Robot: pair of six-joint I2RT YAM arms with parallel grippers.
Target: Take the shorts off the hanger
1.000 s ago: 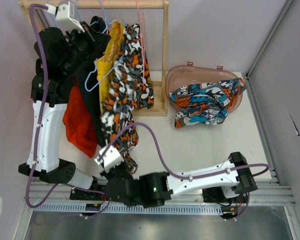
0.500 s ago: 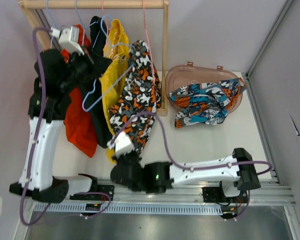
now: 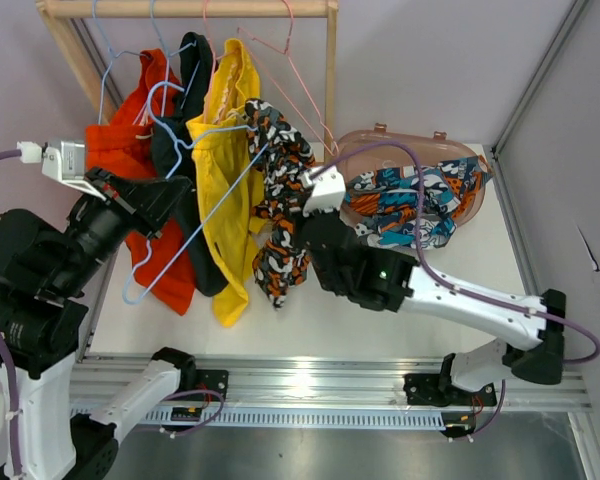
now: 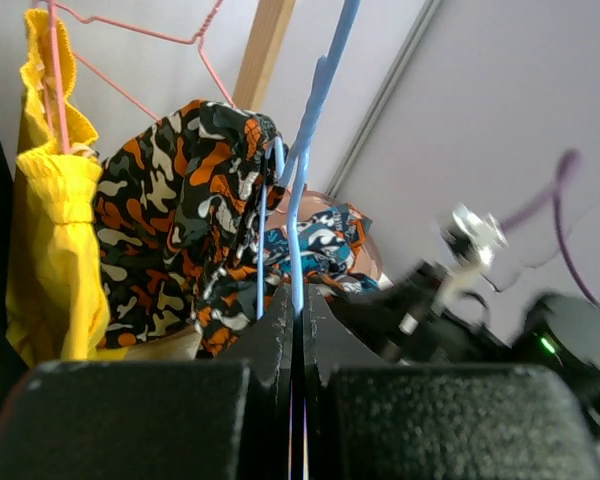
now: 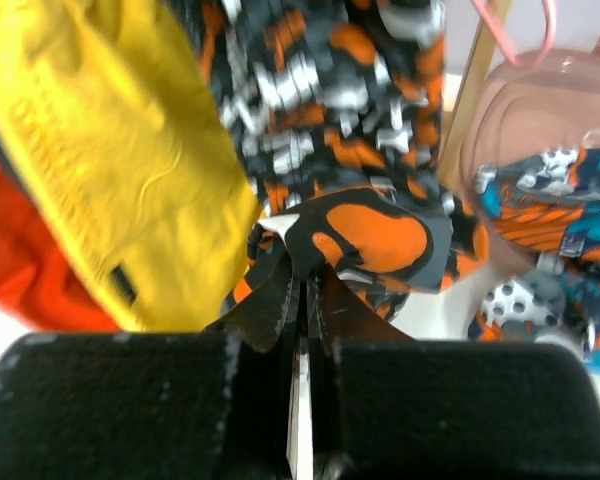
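Item: shorts, five pairs, four on hangers at a wooden rack (image 3: pixel 330 100) standing along the far edge of the table (image 3: pixel 381 318) from its far-left corner. Writing: only a small dark tag (image 5: pixel 123 285) on the hem of the yellow pair in the right wrist view, too blurred to read. Orange-red shorts (image 3: pixel 130 160), black shorts (image 3: pixel 185 170) and yellow shorts (image 3: pixel 225 200) hang side by side under the rail, plain cloth, the yellow pair longest and creased. Black-white-orange patterned shorts (image 3: pixel 277 200), a camouflage-like print, are bunched into a narrow rope just right of the yellow pair, their top draped over the upper end of a blue wire hanger (image 3: pixel 195 228) that slants down toward the left edge. Teal-orange-black patterned shorts (image 3: pixel 410 205) lie crumpled in a pink translucent basin (image 3: pixel 380 140) toward the far-right corner, one fold spilling over its near rim. A pink wire hanger (image 3: pixel 300 105) hangs bare from the rail. Left gripper (image 4: pixel 298 330): fingers pressed together on the blue wire, which rises straight up from between them. Right gripper (image 5: pixel 302 300): fingers pinched on a fold of the camouflage cloth. The overhead view alone shows the rack, all five pairs and both arms together. The left wrist view and the overhead view both show the cloth on the hanger's end. The right wrist view alone shows the pinched fold, with a large orange patch just above the fingers.
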